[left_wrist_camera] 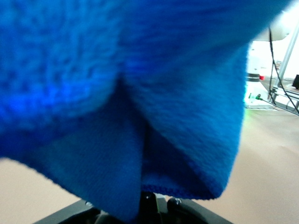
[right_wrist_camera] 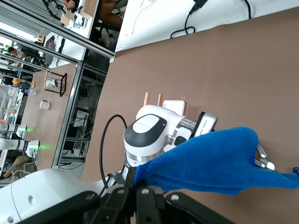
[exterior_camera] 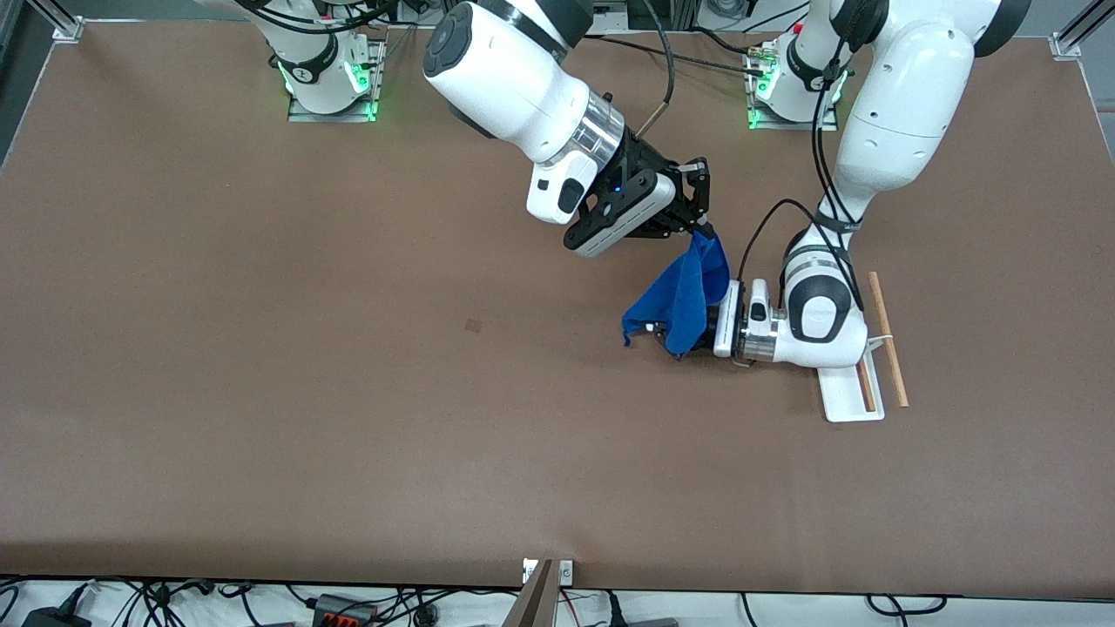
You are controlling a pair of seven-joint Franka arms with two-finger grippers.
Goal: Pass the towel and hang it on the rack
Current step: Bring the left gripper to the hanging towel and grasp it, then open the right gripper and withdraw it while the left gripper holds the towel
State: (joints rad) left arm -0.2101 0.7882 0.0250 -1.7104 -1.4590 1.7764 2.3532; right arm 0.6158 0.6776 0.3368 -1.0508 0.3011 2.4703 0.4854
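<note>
The blue towel (exterior_camera: 684, 296) hangs from my right gripper (exterior_camera: 701, 228), which is shut on its top corner above the table. The towel's lower part drapes over the fingers of my left gripper, which sits low over the table and points toward the right arm's end. In the right wrist view my right gripper (right_wrist_camera: 140, 189) pinches the towel (right_wrist_camera: 210, 163), and the left gripper (right_wrist_camera: 264, 158) shows two fingertips closed together at the cloth's edge. The towel (left_wrist_camera: 140, 93) fills the left wrist view. The rack (exterior_camera: 849, 396) stands by the left arm's wrist, partly hidden by it.
The rack's two wooden rods (exterior_camera: 888, 340) run beside the left forearm, and its white base also shows in the right wrist view (right_wrist_camera: 173, 107). A small dark mark (exterior_camera: 473, 326) is on the brown table (exterior_camera: 261, 392).
</note>
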